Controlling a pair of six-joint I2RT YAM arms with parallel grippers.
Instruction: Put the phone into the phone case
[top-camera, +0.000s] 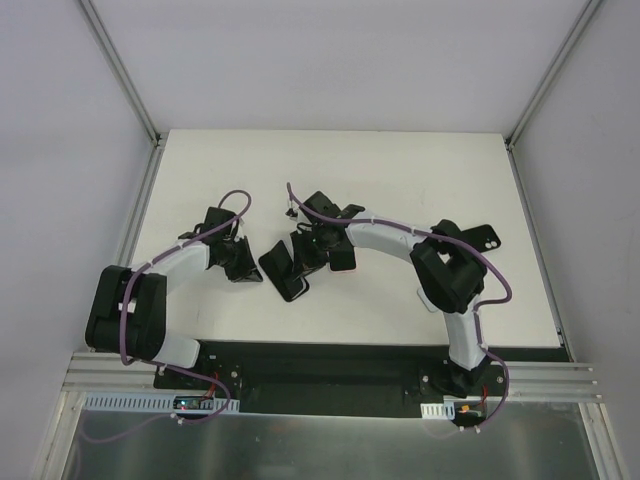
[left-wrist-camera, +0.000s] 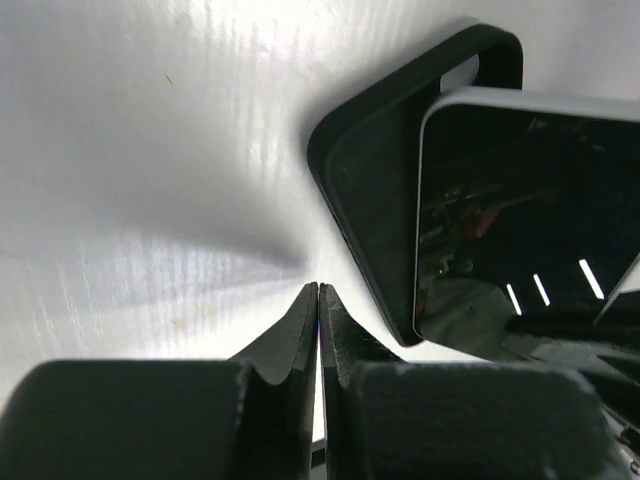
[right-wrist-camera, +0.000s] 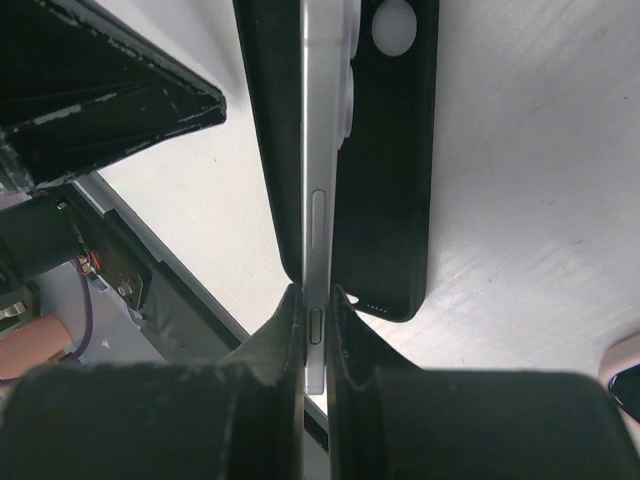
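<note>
At the case, right fingers pinch the phone edgewise; left fingers sit clenched empty nearby.

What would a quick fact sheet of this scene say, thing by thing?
right tool: shut on the phone
phone: held tilted against the case, not seated in it
case: on the table, inside facing the phone
left tool: shut, empty, beside the case
</note>
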